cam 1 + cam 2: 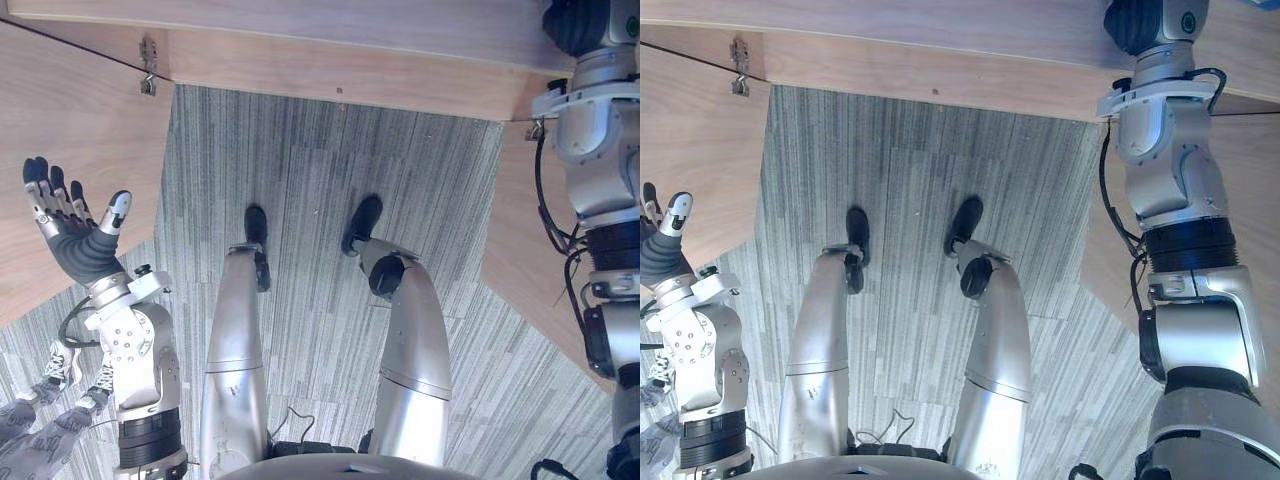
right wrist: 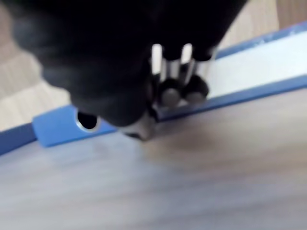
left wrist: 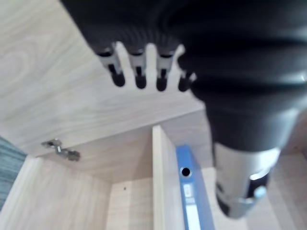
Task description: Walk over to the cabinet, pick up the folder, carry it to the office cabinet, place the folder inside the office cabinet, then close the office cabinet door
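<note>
While the right hand [image 2: 120, 57] sets fingertips [image 2: 171, 94] against the blue folder [image 2: 55, 128] (grip cannot be told), the left hand [image 1: 72, 228] hovers spread wide, apparently readied for the cabinet door [image 1: 70, 120].

A blue folder [image 3: 192, 191], round hole and white label on its spine, stands upright inside the light-wood cabinet [image 3: 129, 206], just beside a divider [image 3: 163, 182], the left door [image 1: 70, 170] open.

Office cabinet [image 1: 300, 75] at 12 o'clock, left door [image 1: 70, 140] at 9, right door [image 1: 518, 225] at 3, hinge [image 1: 148, 68] at 11, left hand [image 1: 70, 235] before left door, folder [image 3: 192, 191] inside cabinet just beside divider [image 3: 163, 182], right hand [image 2: 170, 91] at folder.
</note>
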### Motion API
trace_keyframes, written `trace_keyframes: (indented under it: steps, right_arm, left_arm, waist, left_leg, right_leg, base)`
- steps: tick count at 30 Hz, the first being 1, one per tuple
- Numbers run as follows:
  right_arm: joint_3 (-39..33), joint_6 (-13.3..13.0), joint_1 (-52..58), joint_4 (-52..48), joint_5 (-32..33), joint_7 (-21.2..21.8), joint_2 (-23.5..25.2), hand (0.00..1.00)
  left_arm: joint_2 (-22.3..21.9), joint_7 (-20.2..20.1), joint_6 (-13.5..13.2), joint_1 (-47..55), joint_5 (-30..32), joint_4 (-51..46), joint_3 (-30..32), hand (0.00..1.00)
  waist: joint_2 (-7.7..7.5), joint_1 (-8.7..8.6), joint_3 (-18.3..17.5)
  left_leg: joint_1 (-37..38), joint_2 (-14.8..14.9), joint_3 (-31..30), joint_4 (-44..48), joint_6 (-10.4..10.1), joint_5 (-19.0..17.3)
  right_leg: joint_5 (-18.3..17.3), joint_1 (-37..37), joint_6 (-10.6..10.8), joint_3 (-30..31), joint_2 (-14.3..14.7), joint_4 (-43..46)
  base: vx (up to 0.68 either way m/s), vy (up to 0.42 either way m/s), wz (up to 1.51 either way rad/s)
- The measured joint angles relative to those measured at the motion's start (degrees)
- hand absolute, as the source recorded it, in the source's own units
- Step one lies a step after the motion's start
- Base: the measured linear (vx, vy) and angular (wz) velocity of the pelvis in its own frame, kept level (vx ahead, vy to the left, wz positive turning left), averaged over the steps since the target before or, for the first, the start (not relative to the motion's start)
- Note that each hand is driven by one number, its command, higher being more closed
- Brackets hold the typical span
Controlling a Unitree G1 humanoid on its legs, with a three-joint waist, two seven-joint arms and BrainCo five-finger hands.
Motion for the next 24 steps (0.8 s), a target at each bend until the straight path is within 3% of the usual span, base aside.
trace_keyframes:
  steps: [12,24]
  right_arm:
    - [-3.5,3.9,-4.5,3.9,3.1,-2.2,0.1,1.0]
    - [-3.6,5.0,-9.5,8.1,5.7,-3.6,2.6,1.0]
  left_arm:
    - [-0.1,0.2,0.0,0.2,0.0,0.0,0.1,0.0]
    - [-0.7,0.3,0.0,0.3,-0.1,0.0,0.1,0.0]
  waist:
    - [0.09,0.06,-0.1]
    - [0.09,-0.29,-0.1]
  left_leg:
    - [-1.0,0.2,0.2,-0.4,-0.3,0.2]
    - [-1.2,0.5,0.0,-1.0,-0.5,1.0]
  right_leg:
    - [0.0,-1.3,-0.1,0.0,0.1,0.0]
    - [0.2,-1.8,-0.5,-0.4,0.3,-0.1]
  base:
    - [0.0,0.0,0.0]
    - [0.0,0.0,0.0]
